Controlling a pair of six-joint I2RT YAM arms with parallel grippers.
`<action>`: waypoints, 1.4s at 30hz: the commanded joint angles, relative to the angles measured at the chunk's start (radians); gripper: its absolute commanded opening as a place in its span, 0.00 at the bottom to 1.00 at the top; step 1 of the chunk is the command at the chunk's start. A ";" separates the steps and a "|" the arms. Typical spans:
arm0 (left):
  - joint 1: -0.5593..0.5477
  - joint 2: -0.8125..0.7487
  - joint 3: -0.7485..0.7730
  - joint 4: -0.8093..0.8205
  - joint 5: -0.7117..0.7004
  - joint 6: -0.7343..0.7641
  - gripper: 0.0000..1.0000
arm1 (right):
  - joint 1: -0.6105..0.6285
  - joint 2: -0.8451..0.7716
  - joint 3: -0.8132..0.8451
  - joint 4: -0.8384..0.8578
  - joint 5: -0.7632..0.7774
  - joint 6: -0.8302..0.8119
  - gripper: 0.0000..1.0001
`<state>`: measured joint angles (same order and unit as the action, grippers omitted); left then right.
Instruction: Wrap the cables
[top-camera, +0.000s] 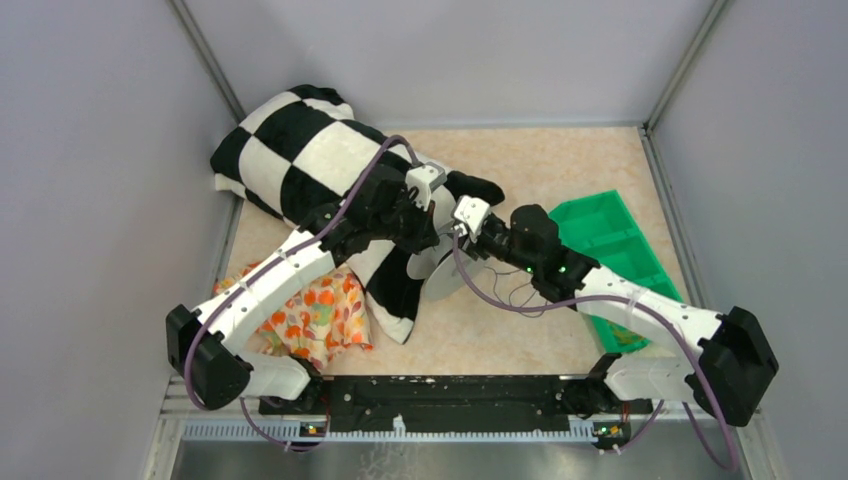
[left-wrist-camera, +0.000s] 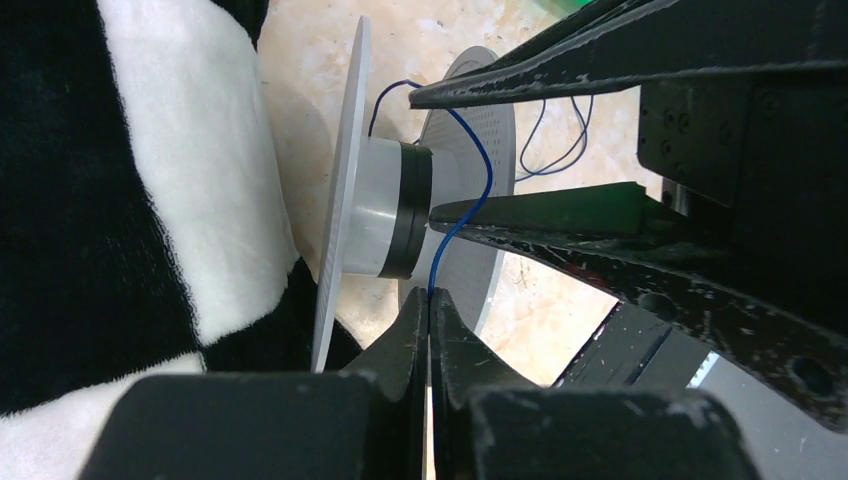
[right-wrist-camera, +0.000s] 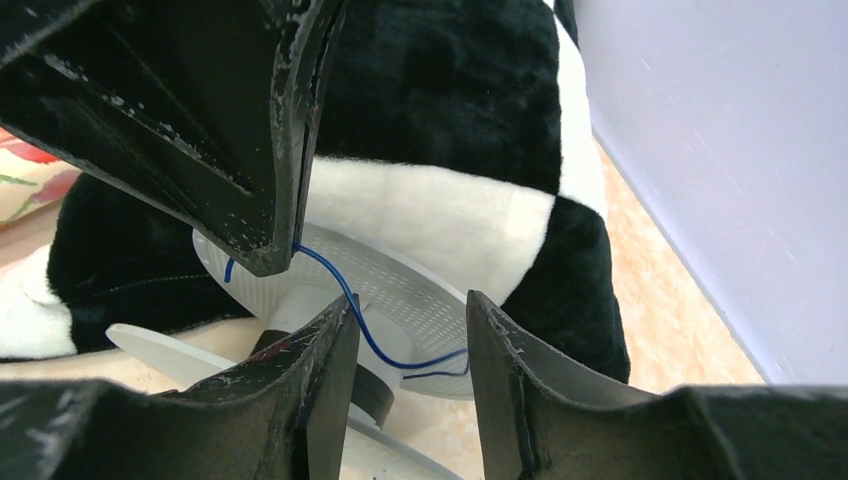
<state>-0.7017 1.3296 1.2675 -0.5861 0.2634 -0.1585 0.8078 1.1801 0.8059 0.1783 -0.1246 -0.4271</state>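
Note:
The cable is a thin blue wire (left-wrist-camera: 483, 165). It runs from the white spool's hub (left-wrist-camera: 385, 205), which is banded in black, to my left gripper (left-wrist-camera: 428, 305). That gripper is shut on the wire just above the spool. The wire passes through the gap of my right gripper (right-wrist-camera: 410, 320), whose jaws stand open around it next to the spool's perforated flange (right-wrist-camera: 400, 275). My left fingertips (right-wrist-camera: 275, 250) pinch the wire (right-wrist-camera: 365, 325) above. In the top view both grippers, left (top-camera: 432, 232) and right (top-camera: 455, 245), meet over the spool (top-camera: 440, 275). Slack wire (top-camera: 520, 297) loops on the table.
A black-and-white checkered plush blanket (top-camera: 300, 160) lies right behind and left of the spool. An orange floral cloth (top-camera: 320, 315) lies at the front left. A green divided bin (top-camera: 600, 240) stands at the right. Grey walls enclose the table on three sides.

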 joint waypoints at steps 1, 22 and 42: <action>0.007 -0.001 0.030 0.020 0.020 -0.001 0.00 | 0.013 0.014 0.040 0.024 0.007 -0.041 0.43; 0.020 -0.003 0.041 -0.013 0.085 0.010 0.00 | 0.028 0.067 0.036 0.085 0.024 -0.053 0.29; 0.023 -0.018 0.053 -0.052 0.045 0.004 0.00 | 0.028 0.036 0.013 0.103 0.032 0.054 0.00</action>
<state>-0.6815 1.3308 1.3113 -0.6426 0.3229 -0.1555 0.8227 1.2465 0.8131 0.2184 -0.0944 -0.4248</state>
